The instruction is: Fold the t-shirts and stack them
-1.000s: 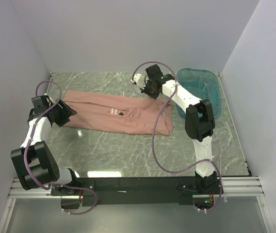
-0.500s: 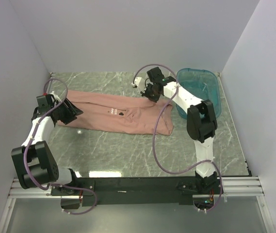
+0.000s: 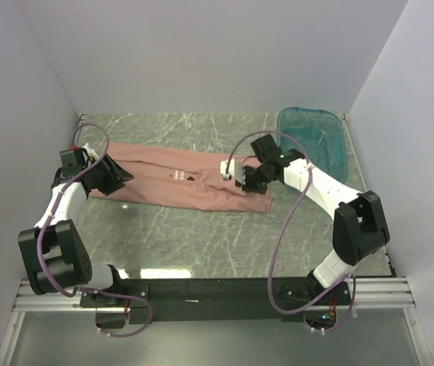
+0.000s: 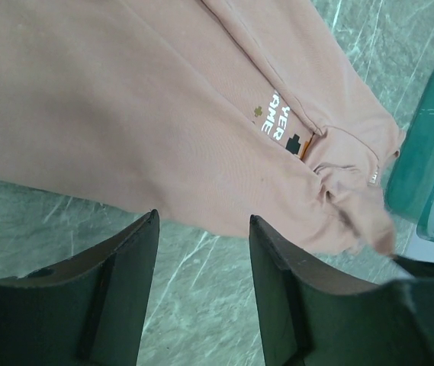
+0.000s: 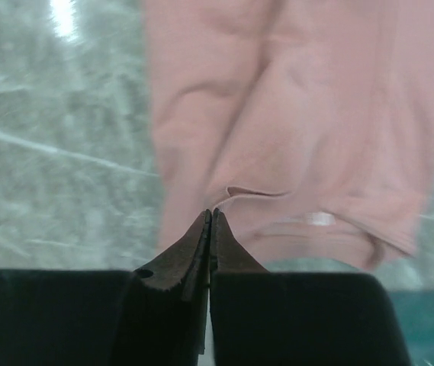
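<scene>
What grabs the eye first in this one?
A dusty salmon-pink cotton t-shirt lies in a long folded strip across the green marbled table. The left gripper, fingers apart, is at its left end; the right gripper, fingers shut, over its right end. A translucent teal plastic tub sits in the far right corner.

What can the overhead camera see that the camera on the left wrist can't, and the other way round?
Only the overhead view shows both arms whole, with the right tool over the t-shirt. Only the left wrist view shows close up the left tool with its fingers apart, and white letters in the chest print. Both show the pink t-shirt, the teal tub and the marbled table.
</scene>
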Controlling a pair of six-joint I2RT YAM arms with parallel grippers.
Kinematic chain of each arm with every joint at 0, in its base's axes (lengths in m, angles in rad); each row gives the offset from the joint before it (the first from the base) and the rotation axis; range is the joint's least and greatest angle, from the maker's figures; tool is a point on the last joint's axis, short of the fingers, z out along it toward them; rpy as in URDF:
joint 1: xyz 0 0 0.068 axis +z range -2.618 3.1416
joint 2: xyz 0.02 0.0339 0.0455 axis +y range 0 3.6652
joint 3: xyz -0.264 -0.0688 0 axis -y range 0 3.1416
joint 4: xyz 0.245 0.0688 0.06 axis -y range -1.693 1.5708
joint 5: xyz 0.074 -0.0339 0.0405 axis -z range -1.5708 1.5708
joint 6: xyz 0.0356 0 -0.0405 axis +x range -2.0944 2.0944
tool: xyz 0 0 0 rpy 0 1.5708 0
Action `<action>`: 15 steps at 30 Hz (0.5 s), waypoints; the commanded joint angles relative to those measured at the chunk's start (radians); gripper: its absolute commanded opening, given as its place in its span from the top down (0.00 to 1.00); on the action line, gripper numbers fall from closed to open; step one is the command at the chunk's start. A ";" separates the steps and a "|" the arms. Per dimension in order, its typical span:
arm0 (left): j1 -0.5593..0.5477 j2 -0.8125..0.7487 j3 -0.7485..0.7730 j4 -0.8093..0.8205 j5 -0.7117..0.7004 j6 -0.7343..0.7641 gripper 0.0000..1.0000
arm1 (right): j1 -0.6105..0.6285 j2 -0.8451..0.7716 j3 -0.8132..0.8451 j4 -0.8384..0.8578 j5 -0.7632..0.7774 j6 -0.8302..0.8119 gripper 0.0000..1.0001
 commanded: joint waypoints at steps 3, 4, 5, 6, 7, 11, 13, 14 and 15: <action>-0.009 -0.007 -0.003 0.029 0.024 0.028 0.44 | 0.067 -0.014 -0.108 -0.044 -0.002 -0.062 0.90; -0.009 -0.006 -0.001 0.026 0.024 0.028 0.44 | 0.081 -0.017 -0.120 -0.049 0.010 -0.057 0.86; -0.011 -0.006 -0.001 0.026 0.024 0.028 0.44 | 0.084 -0.020 -0.127 -0.057 0.011 -0.056 0.86; -0.011 -0.006 0.001 0.026 0.025 0.028 0.44 | 0.086 -0.039 -0.131 -0.064 0.013 -0.054 0.86; -0.009 -0.006 -0.001 0.026 0.025 0.028 0.44 | 0.086 -0.049 -0.140 -0.058 0.019 -0.034 0.86; -0.011 -0.011 0.001 0.026 0.027 0.028 0.44 | 0.069 -0.108 -0.128 -0.057 0.027 0.012 0.75; -0.009 -0.012 0.001 0.026 0.028 0.028 0.44 | 0.054 -0.116 -0.083 -0.072 0.019 0.047 0.73; -0.011 -0.015 0.002 0.026 0.027 0.028 0.44 | 0.039 -0.114 -0.064 -0.074 0.018 0.062 0.72; -0.009 -0.017 0.001 0.026 0.028 0.028 0.44 | 0.031 -0.102 -0.047 -0.074 0.004 0.097 0.71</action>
